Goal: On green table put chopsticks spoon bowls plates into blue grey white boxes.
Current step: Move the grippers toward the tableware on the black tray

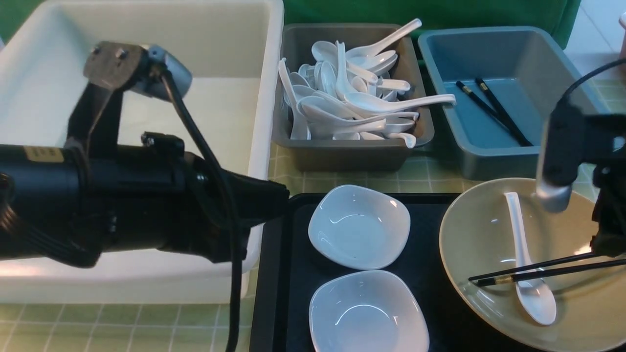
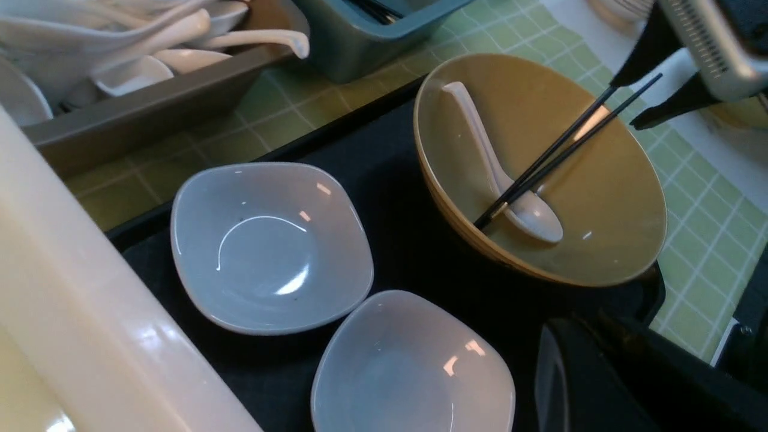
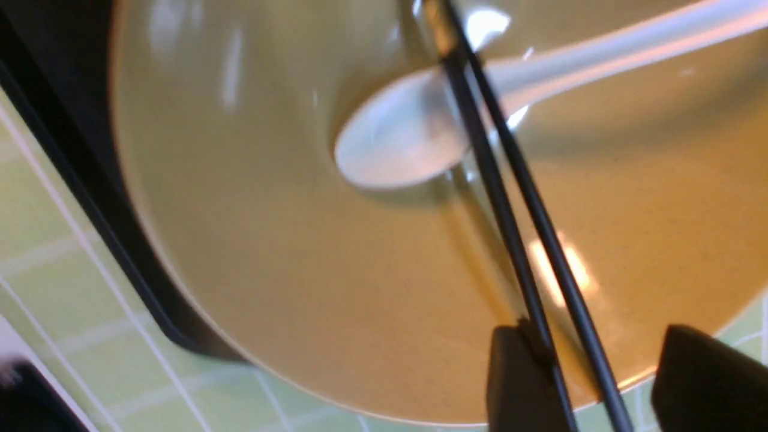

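Observation:
The khaki bowl (image 1: 479, 234) stands at the right end of the black tray (image 1: 288, 274). In it lie a white spoon (image 1: 525, 264) and a pair of black chopsticks (image 1: 538, 271) that cross the scoop and stick out over the rim. My right gripper (image 3: 600, 339) is open at that rim. Both chopsticks (image 3: 510, 198) pass between its fingers, one against a finger (image 3: 516, 384). Two white dishes (image 1: 359, 227) (image 1: 369, 313) sit empty on the tray. My left gripper (image 2: 600, 372) is shut and empty, well above the table.
On the green table (image 1: 122, 327) the large white tub is left of the tray; behind the tray are the grey box (image 1: 342, 154) heaped with white spoons (image 1: 352, 98), and the blue box (image 1: 494, 161) holding another pair of chopsticks (image 1: 494, 112). My left arm lies across the tub's front.

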Robot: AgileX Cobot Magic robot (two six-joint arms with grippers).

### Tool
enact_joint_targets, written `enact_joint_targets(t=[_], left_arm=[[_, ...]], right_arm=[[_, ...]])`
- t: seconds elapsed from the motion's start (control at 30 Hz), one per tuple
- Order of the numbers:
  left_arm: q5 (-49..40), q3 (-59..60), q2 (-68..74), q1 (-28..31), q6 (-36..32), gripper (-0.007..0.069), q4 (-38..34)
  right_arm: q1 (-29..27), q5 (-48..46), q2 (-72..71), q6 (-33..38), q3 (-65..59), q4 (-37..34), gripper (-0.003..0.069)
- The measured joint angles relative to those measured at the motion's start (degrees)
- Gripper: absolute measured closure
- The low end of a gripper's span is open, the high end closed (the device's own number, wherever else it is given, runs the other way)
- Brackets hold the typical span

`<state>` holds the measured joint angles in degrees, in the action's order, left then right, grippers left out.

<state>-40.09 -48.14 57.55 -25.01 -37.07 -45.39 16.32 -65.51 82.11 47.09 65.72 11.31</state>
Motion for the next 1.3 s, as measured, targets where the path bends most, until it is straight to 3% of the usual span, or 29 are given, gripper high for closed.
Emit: enact_joint_targets(t=[0.3, 0.63, 0.77, 0.8, 0.87, 0.97, 1.3], left_arm=[[-0.8, 0.0, 0.0, 0.0, -0.9, 0.0626, 1.4], [-0.8, 0.0, 0.0, 0.0, -1.0, 0.0626, 1.6], [-0.8, 0.0, 0.0, 0.0, -1.0, 0.0626, 1.6], [-0.8, 0.0, 0.0, 0.0, -1.0, 0.0626, 1.6], [-0.8, 0.0, 0.0, 0.0, -1.0, 0.0626, 1.6], [-0.8, 0.0, 0.0, 0.0, -0.9, 0.0626, 1.6], [-0.6, 0.0, 0.0, 0.0, -0.9, 0.0626, 1.3]], right_arm=[[0.3, 2.6, 9.2, 4.8, 0.1, 3.7, 0.0189], [0.3, 5.0, 17.5, 5.1, 0.2, 4.9, 0.0188], [0.3, 5.5, 18.2, 4.4, 0.2, 5.0, 0.026], [0.3, 5.5, 18.2, 4.2, 0.3, 5.0, 0.0304], [0.3, 5.6, 18.2, 4.1, 0.5, 5.0, 0.0464], [0.3, 5.5, 18.2, 4.1, 0.5, 5.0, 0.0588], [0.3, 2.5, 12.2, 6.9, 0.8, 0.4, 0.0601]])
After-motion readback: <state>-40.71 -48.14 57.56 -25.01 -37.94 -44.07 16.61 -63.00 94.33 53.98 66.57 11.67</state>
